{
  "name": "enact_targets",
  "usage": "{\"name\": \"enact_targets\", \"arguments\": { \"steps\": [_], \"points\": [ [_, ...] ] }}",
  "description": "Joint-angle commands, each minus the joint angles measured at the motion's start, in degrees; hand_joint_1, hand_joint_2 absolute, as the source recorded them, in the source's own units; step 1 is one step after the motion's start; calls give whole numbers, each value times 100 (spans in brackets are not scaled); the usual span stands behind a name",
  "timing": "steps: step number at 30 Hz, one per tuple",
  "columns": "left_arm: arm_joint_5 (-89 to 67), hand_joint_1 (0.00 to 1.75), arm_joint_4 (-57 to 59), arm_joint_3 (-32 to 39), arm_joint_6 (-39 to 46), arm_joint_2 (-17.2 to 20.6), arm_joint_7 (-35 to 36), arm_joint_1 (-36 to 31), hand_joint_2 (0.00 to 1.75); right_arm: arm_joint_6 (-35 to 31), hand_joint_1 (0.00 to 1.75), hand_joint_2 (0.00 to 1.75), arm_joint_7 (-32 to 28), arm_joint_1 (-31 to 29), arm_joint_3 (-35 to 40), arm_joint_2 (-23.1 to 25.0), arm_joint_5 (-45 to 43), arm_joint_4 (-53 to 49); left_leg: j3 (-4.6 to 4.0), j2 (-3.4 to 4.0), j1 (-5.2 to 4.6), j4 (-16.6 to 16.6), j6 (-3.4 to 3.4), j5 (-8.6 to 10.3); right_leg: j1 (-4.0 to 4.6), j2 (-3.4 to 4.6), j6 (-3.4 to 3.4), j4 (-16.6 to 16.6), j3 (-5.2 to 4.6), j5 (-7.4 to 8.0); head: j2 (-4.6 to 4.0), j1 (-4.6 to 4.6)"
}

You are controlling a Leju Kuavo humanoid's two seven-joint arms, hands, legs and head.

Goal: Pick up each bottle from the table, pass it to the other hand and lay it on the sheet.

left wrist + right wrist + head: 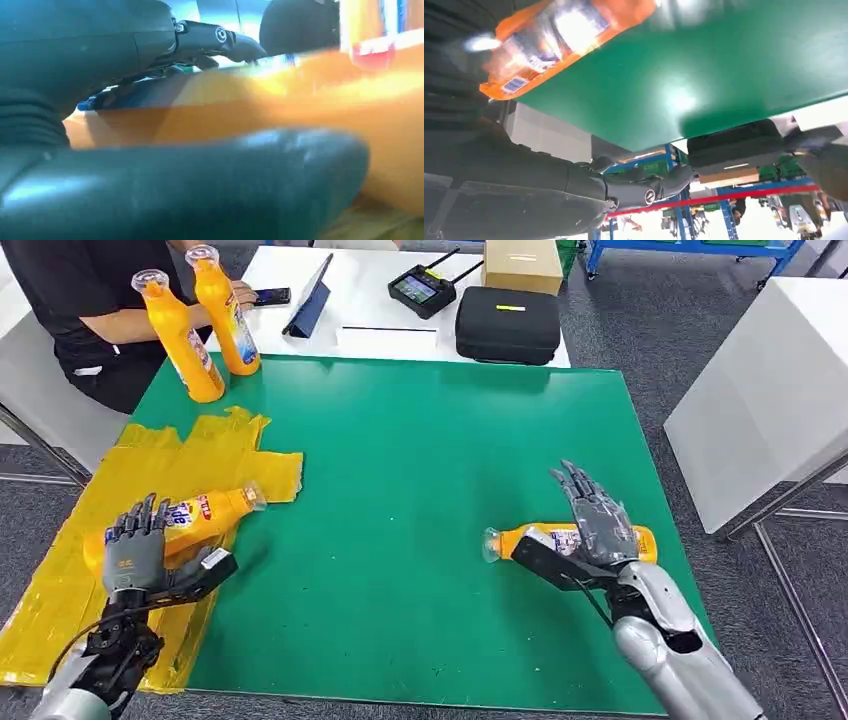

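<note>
The right hand (600,525) rests over a bottle (640,540) lying on its side on the green tabletop (420,480), cap end toward the table centre. Its fingers (585,490) are spread and extended past the far side of the bottle body, with the thumb on the near side; the grasp is not closed. In the right wrist view the bottle (559,35) sits just beside the palm.

Judged step: pick-up of this bottle. Close the fingers around the middle of the body, clear of the tapered neck, so the round bottle cannot roll out from between fingers and thumb. Lift level, leaving the cap end free for the hand-over.

The left hand (140,550) hovers at a second bottle (205,515) lying on the yellow sheet (60,590). Its fingers are apart and partly curled at the bottle base, thumb extended beside it; whether they touch the bottle cannot be told.

Beyond both sets of fingers, two upright bottles (200,320) stand at the far left corner of the tabletop, just beside a seated person (80,300). They are well apart from the transfer path. Further out lie a black case (508,325) and a handheld controller (422,290).
</note>
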Motion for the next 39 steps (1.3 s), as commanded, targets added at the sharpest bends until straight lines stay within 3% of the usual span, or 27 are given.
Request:
{"name": "enact_targets", "arguments": {
  "steps": [1, 5, 10, 12, 13, 21, 32, 33, 34, 39],
  "points": [
    [1639, 0, -345, -101, 138, -75, -1463, 42, 0, 311, 0, 175, -260, -628, -34, -236, 44, 1376, 36, -4, -5, 3, 12, -15, 0, 0, -36, 1, 35, -12, 0, 0],
    [2670, 0, -662, -231, -15, -94, -2086, 96, 0, 345, 0, 175, -332, -655, 131, -302, -34, 1637, 34, -4, -5, 1, 10, -14, 0, 0, -31, 0, 32, -10, 0, 2],
    [2927, 0, -748, -340, -74, -83, -2164, 119, 0, 328, 0, 175, -312, -608, 175, -312, -63, 1587, 36, 0, -3, -1, 10, -14, 2, 3, -28, 0, 33, -10, 0, 0],
    [4091, 0, -1300, -395, -339, -102, -2714, 274, 0, 366, 0, 175, -283, -601, 290, -405, -94, 1636, 21, 0, -2, -1, 10, -9, 2, 2, -20, -1, 22, -5, 0, -2],
    [5198, 0, -2347, -620, -677, -21, -2714, 560, 0, 474, 0, 175, -225, -611, 397, -507, -156, 1770, 31, 2, -2, 0, 11, -14, 3, 4, -26, -1, 30, -8, 0, 0],
    [6239, 0, -3329, -1130, -783, 294, -2670, 571, 0, 546, 0, 175, -252, -376, 539, -908, -459, 1907, 11, -22, 1, 9, 11, -11, 6, -26, -27, 6, 24, -13, 0, 2],
    [6528, 0, -3482, -1426, -747, 325, -2658, 542, 0, 963, 0, 175, -160, -525, 1143, -465, -311, 3130, 43, -3, 3, -6, 12, -17, 10, -4, -33, -12, 47, -9, 0, 0],
    [6530, 0, -3484, -1435, -751, 313, -2659, 529, 0, 947, 40, 175, -167, -490, 1153, -437, -313, 3153, 25, -5, 8, -6, 8, -8, 13, -8, -20, -15, 32, -1, 0, 0],
    [6512, 0, -3477, -1462, -726, 295, -2705, 506, 0, 903, 173, 175, -176, -520, 1190, -334, -270, 3393, 40, -7, 7, -7, 11, -13, 13, -8, -28, -16, 47, -6, 0, -2],
    [6577, 0, -3444, -1607, -833, 229, -2667, 332, 0, 809, 175, 175, -343, -699, 1470, 38, -88, 4206, 47, -16, 18, -7, 6, -4, 21, -20, -18, -23, 55, -5, 0, 2]
  ]
}}
